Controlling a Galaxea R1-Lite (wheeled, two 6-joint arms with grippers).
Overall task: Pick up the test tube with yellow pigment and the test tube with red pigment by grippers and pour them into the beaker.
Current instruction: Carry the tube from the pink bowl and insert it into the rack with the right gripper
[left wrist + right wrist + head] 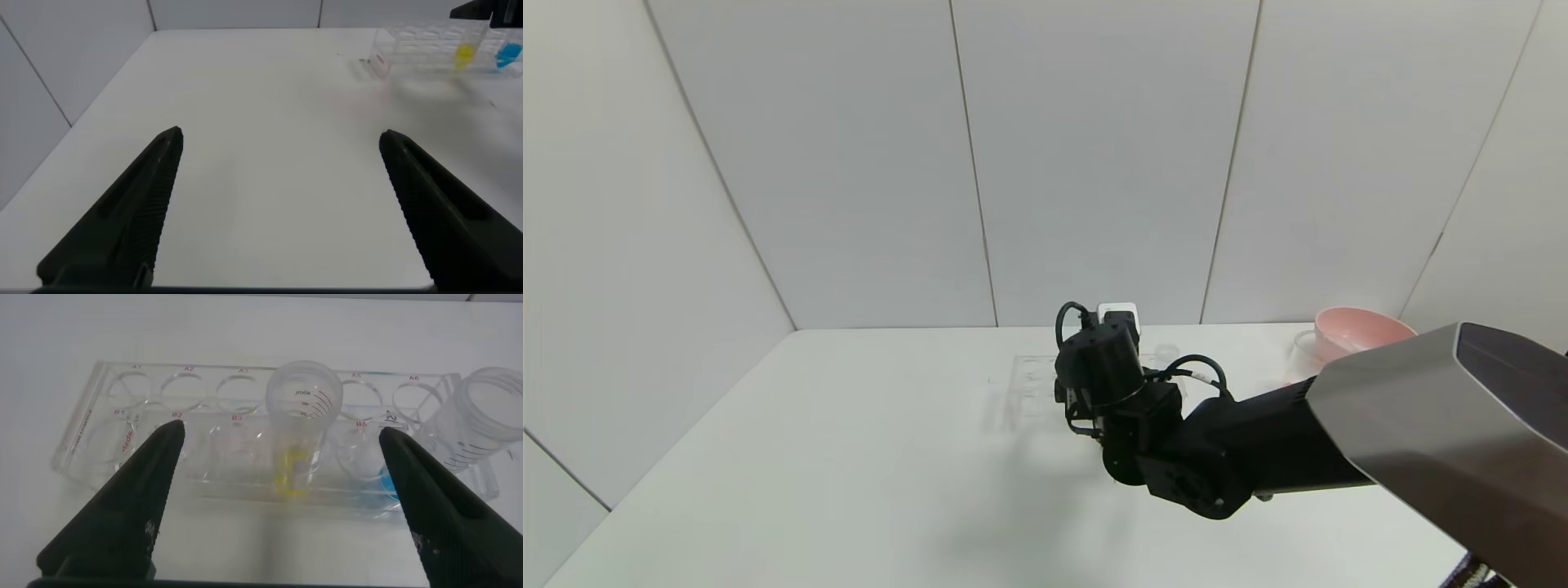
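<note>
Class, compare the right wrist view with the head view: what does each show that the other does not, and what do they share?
Only the right wrist view shows the right gripper open above the clear tube rack, the test tube with yellow pigment standing in the rack between the open fingers, and blue liquid in a neighbouring tube.

Only the head view shows the whole right arm reaching in, the pink bowl at the back right, and the wall panels.

Both show the rack on the white table.
</note>
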